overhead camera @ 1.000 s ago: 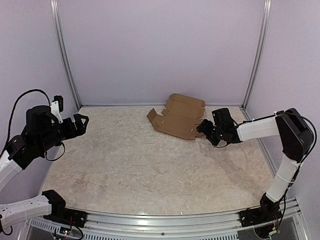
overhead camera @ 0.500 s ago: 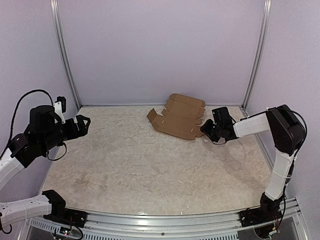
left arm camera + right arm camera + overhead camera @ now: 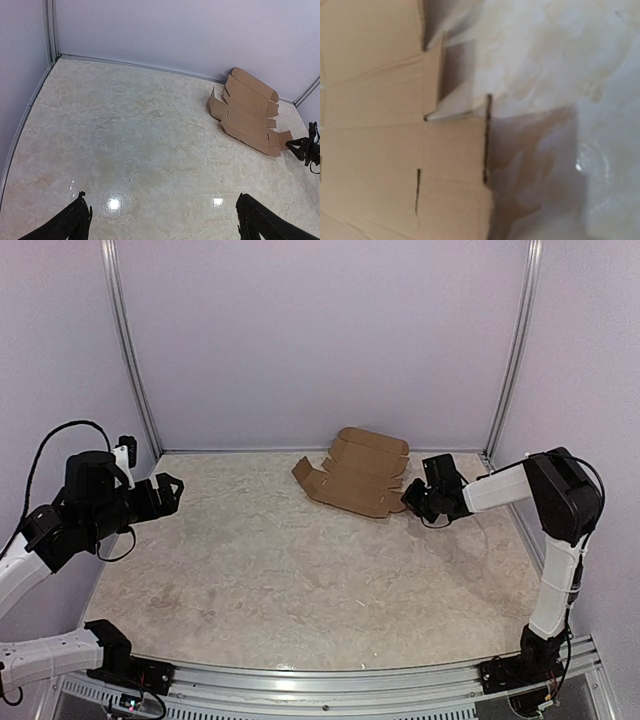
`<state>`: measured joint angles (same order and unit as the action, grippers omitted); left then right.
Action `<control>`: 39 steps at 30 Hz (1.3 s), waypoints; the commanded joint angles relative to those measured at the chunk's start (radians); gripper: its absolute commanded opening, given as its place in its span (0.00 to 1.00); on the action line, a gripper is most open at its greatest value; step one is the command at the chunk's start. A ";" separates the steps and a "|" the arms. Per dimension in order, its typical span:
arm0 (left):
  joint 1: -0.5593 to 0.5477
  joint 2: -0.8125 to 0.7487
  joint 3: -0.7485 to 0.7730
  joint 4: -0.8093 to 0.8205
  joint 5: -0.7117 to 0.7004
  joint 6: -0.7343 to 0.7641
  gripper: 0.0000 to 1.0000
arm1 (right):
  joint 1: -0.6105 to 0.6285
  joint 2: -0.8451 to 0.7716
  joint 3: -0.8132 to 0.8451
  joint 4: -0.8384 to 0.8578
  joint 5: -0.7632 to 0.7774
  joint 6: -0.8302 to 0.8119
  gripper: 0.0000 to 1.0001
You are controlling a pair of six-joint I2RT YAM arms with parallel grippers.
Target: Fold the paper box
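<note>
Cardboard, a flat brown die-cut paper box, lies on the pale marbled tabletop, the right gripper clenched at its right-hand tab, the left gripper gaping empty well to its left.

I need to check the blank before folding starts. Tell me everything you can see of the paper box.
The paper box is a plain brown cardboard die-cut sheet, unfolded, with flaps, tabs and slots. It lies mostly flat on the table at the back edge, just right of the middle, some flaps raised. The right gripper is shut at its right-hand tab; whether it pinches the card is unclear.
</note>
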<state>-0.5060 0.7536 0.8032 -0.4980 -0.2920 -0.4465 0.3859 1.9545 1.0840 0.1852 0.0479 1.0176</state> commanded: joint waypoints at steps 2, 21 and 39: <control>-0.006 -0.003 0.036 -0.035 0.005 -0.006 0.99 | -0.009 0.003 0.012 0.002 -0.033 -0.045 0.00; -0.006 -0.056 0.130 -0.096 -0.020 0.029 0.99 | 0.053 -0.177 0.113 -0.481 -0.312 -0.620 0.00; -0.006 -0.076 0.130 -0.098 0.042 0.012 0.99 | 0.245 -0.070 0.367 -0.909 -0.324 -1.198 0.00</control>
<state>-0.5060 0.6975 0.9211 -0.5735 -0.2729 -0.4374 0.5694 1.8328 1.3846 -0.6281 -0.3428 -0.0006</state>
